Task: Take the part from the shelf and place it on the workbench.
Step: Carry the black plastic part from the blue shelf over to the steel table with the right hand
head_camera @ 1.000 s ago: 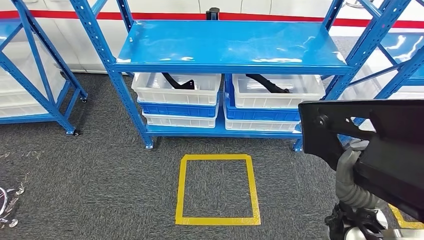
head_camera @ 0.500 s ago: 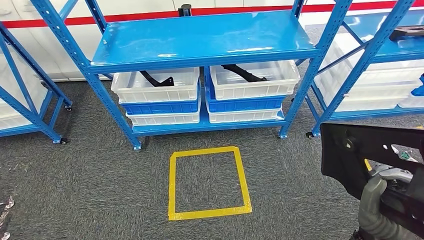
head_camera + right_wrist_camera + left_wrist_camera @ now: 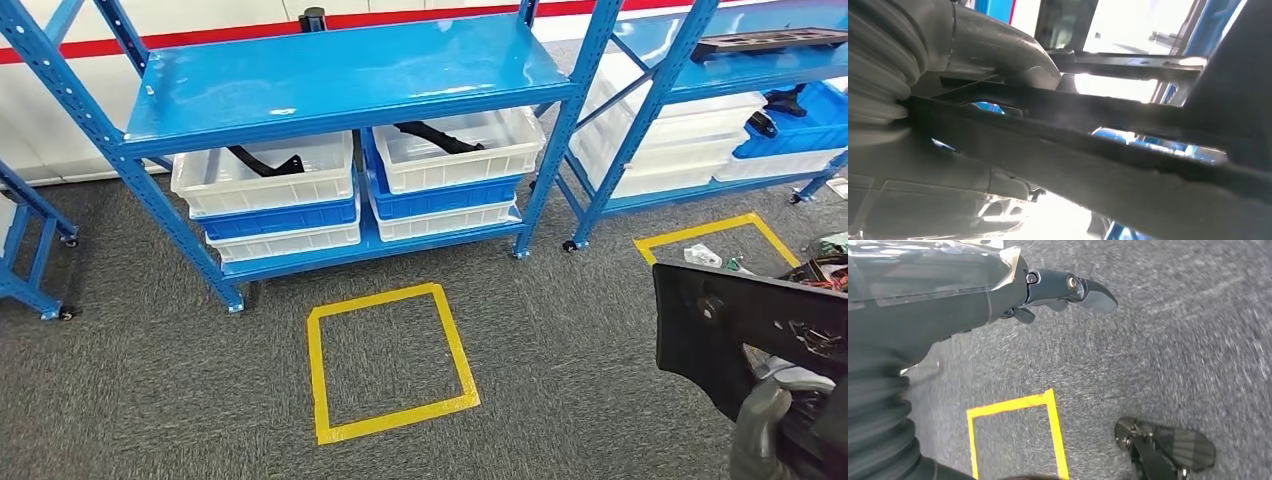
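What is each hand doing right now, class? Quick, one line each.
Left hand: holds nothing; fingers look apart, so open.
Right hand: holding the black part.

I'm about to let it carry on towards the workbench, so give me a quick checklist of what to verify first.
1. Part held by right hand: ok, thumb wrapped around it.
2. Grip security: cannot tell, fingers hidden behind the part.
3. Left hand free: ok, holds nothing, hangs above carpet.
4. Workbench in sight: not ok, the pictures show none.
5. Path near cables on the floor at right: cannot tell.
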Robot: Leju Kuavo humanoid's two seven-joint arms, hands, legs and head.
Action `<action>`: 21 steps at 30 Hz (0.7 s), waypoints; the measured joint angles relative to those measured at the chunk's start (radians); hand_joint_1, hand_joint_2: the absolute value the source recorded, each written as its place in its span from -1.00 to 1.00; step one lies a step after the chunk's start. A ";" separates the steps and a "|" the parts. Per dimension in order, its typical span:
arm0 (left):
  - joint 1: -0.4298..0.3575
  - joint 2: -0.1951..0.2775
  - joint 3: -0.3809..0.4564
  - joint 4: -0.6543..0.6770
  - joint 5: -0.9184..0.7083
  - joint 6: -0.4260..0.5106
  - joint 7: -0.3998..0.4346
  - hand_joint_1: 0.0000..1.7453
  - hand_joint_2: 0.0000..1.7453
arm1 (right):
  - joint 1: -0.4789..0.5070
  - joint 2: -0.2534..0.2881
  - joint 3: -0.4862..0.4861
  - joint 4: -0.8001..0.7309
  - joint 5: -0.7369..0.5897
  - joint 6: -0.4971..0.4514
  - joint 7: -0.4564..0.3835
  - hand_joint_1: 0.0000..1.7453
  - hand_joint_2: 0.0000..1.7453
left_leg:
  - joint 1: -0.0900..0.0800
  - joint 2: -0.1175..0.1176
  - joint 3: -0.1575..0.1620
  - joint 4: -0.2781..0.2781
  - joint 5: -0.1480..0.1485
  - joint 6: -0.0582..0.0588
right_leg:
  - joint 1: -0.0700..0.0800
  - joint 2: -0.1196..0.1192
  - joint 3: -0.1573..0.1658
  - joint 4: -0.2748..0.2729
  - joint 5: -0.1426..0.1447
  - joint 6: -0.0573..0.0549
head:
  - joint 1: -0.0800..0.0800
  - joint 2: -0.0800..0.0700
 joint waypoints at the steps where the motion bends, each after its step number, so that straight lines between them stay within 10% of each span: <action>1: 0.001 0.000 -0.001 0.000 0.000 -0.001 -0.009 -1.00 1.00 | 0.001 0.000 0.000 0.000 0.000 0.000 0.000 1.00 1.00 | -0.001 0.016 -0.005 0.001 0.002 0.000 | -0.001 -0.006 -0.020 0.053 -0.020 0.003 | 0.001 0.000; 3: 0.002 -0.001 -0.002 0.000 0.001 -0.007 -0.046 -1.00 1.00 | 0.003 0.000 0.000 0.000 0.002 0.000 -0.004 1.00 1.00 | -0.002 0.045 -0.011 0.004 0.004 -0.002 | -0.004 -0.015 0.005 0.036 -0.010 0.019 | 0.001 0.000; 5: 0.001 -0.002 -0.004 0.000 0.002 -0.008 -0.078 -1.00 1.00 | 0.002 0.001 0.000 0.000 0.002 0.001 -0.011 1.00 1.00 | -0.003 0.068 -0.012 0.008 0.005 -0.007 | -0.007 -0.047 0.097 -0.112 0.033 0.034 | 0.001 0.000; 8: -0.001 -0.002 -0.004 0.000 0.007 0.000 -0.087 -1.00 1.00 | -0.015 0.002 0.001 0.005 0.004 0.004 -0.013 1.00 1.00 | -0.011 0.095 -0.007 0.013 0.001 -0.022 | 0.000 -0.088 0.163 -0.232 0.065 0.016 | -0.001 0.000; 10: -0.004 0.000 -0.004 0.000 0.009 0.010 -0.082 -1.00 1.00 | -0.035 0.004 0.002 0.010 0.009 0.007 -0.006 1.00 1.00 | -0.009 0.109 -0.005 0.014 0.001 -0.032 | -0.002 -0.067 0.157 -0.231 0.074 -0.003 | -0.003 0.000; 13: -0.005 0.002 -0.004 0.000 0.009 0.020 -0.070 -1.00 1.00 | -0.065 0.009 0.008 0.017 0.018 0.010 0.007 1.00 1.00 | 0.000 0.044 -0.037 0.084 -0.057 -0.053 | -0.014 -0.038 0.148 -0.234 0.091 -0.028 | -0.006 0.000; 16: -0.003 0.003 -0.002 0.000 0.010 0.021 -0.036 -1.00 1.00 | -0.088 0.014 0.016 0.026 0.023 0.010 0.013 1.00 1.00 | 0.004 -0.010 -0.117 0.272 -0.155 -0.061 | -0.011 -0.009 0.133 -0.232 0.103 -0.038 | -0.008 0.000; 18: -0.002 0.004 -0.002 0.000 0.007 0.016 0.007 -1.00 1.00 | -0.100 0.015 0.023 0.036 0.024 0.007 0.016 1.00 1.00 | 0.005 -0.013 -0.119 0.287 -0.139 -0.060 | -0.011 0.015 0.129 -0.231 0.107 -0.036 | -0.008 0.000; 21: -0.001 0.007 0.002 0.001 0.014 -0.020 0.083 -1.00 1.00 | -0.123 0.016 0.035 0.053 0.024 0.002 0.018 1.00 1.00 | 0.011 -0.056 -0.023 0.098 -0.040 -0.053 | -0.009 0.051 0.128 -0.228 0.111 -0.029 | -0.007 0.000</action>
